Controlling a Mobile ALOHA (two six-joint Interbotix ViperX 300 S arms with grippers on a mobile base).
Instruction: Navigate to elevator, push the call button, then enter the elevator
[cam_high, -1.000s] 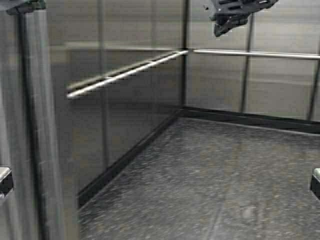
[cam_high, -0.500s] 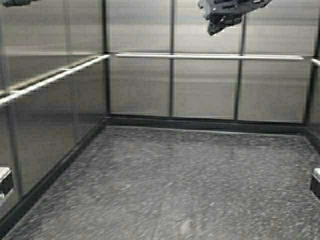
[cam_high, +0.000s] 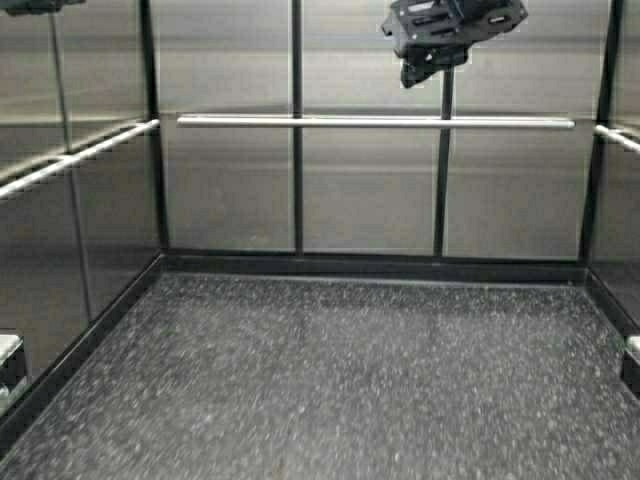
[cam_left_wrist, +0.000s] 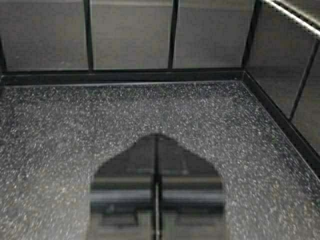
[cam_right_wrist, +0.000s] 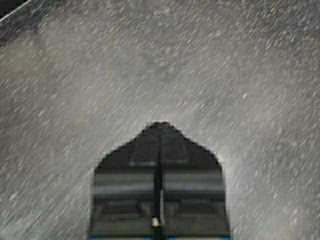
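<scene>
The robot faces straight into the elevator (cam_high: 370, 190), whose brushed steel back wall fills the high view from 10 o'clock to 2 o'clock, split by dark vertical seams. A tubular handrail (cam_high: 375, 122) runs level across that back wall, and a second rail (cam_high: 75, 160) follows the left side wall toward 9 o'clock; the end of another rail shows at 3 o'clock on the right wall. A black baseboard (cam_high: 370, 266) edges the dark speckled floor (cam_high: 340, 380), which spreads from the middle down to 6 o'clock with nothing standing on it. The call button is not in any view. The right gripper (cam_right_wrist: 159, 126) is raised near 12 o'clock in the high view, in front of the back wall above the handrail; its wrist view shows the jaws pressed together over speckled floor, holding nothing. The left gripper (cam_left_wrist: 156, 137) is only a sliver at the 11 o'clock corner of the high view; its wrist view shows the jaws together, empty, pointing over the floor toward a corner of steel panels (cam_left_wrist: 130, 35).
</scene>
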